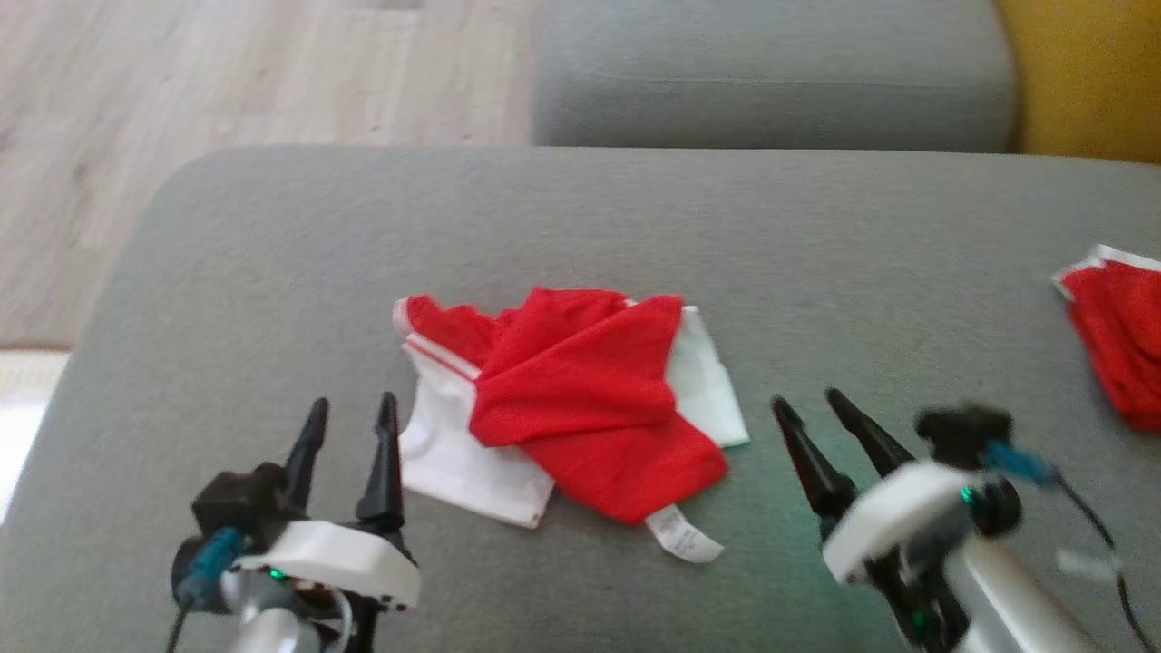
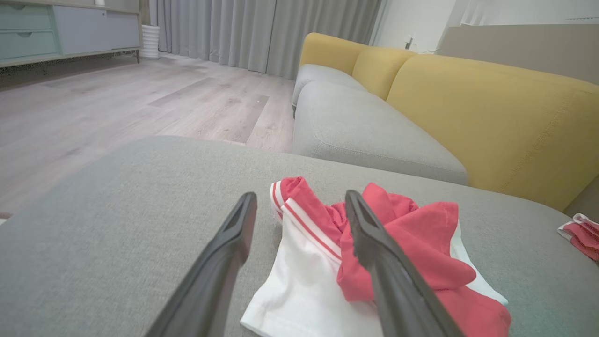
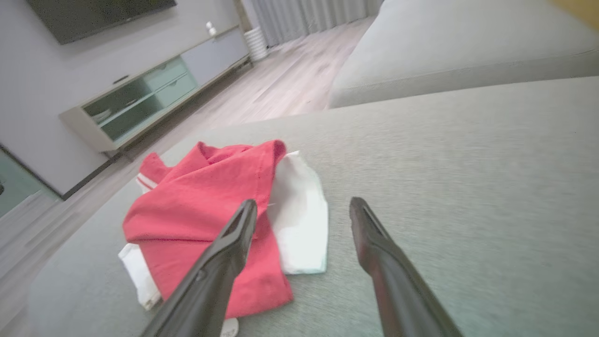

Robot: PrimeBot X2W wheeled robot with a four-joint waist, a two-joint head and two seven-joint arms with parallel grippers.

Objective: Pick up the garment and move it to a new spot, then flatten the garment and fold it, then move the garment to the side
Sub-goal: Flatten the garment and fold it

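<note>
Two grippers, both mine, are spread wide and holding nothing. The garment point(image 1: 580, 390) lies near the middle of the grey cushion point(image 1: 272, 272). It is rumpled, its red panel thrown over the white one, and a label point(image 1: 682, 535) sticks out at the near hem. My left gripper point(image 1: 354, 402) hangs just beside its white near-left corner and my right gripper point(image 1: 805, 397) just off its right edge, neither touching cloth. I judge the garment is already at its new spot, so I flank it to take opposite edges and draw it flat before folding. A second red garment point(image 1: 1120, 336) lies well apart at the right, probably set aside.
</note>
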